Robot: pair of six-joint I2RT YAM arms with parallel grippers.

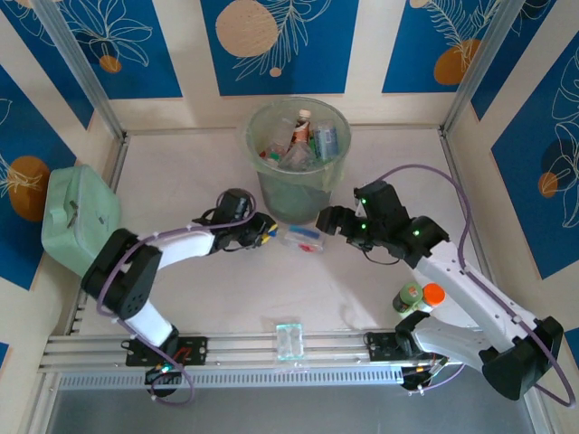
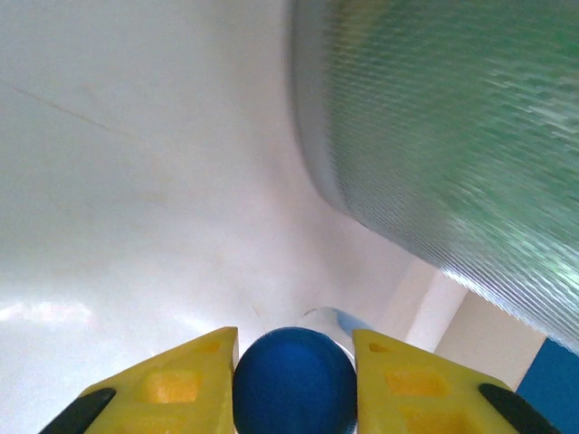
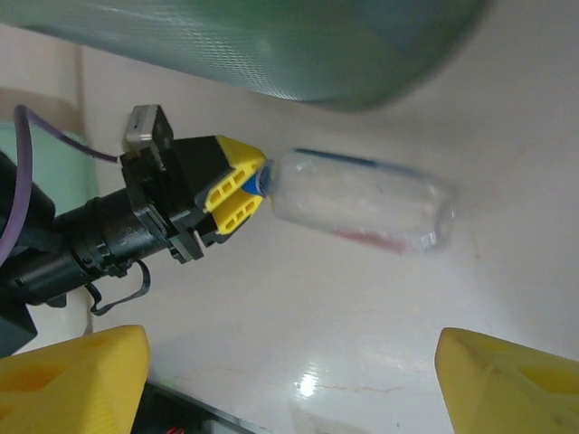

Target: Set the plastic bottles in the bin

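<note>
Clear bottle point(image 1: 301, 238) lies on its side on the table point(image 1: 199, 181), just in front of the near wall of the bin point(image 1: 271, 194), with its length running left to right between my two arms. From the right wrist camera I see it point(image 3: 362, 199) as a see-through body with a blue streak along the top and a red patch low on its side, resting flat just below the bin point(image 3: 271, 36).

My left fingers point(image 1: 268, 230) are clamped on the bottle's left end. In the left wrist view the blue cap point(image 2: 294, 384) sits squarely between the two yellow pads point(image 2: 176, 384), touching both, with the green ribbed wall of the bin point(image 2: 452, 136) rising just beyond and to the right. The right wrist view confirms it: the left fingers point(image 3: 231, 185) pinch the cap point(image 3: 256, 181), and the rest of the bottle stretches away from them along the table.

My right fingers point(image 1: 330, 220) are spread wide with nothing between them. Their yellow tips point(image 3: 81, 380) stand at the bottom corners of the right wrist view, and the bottle lies ahead of them, apart from both. From above, they hover near the bottle's right end.

Several more bottles point(image 1: 298, 145) are piled inside the bin. A mint green box point(image 1: 77, 217) sits at the table's left edge.
</note>
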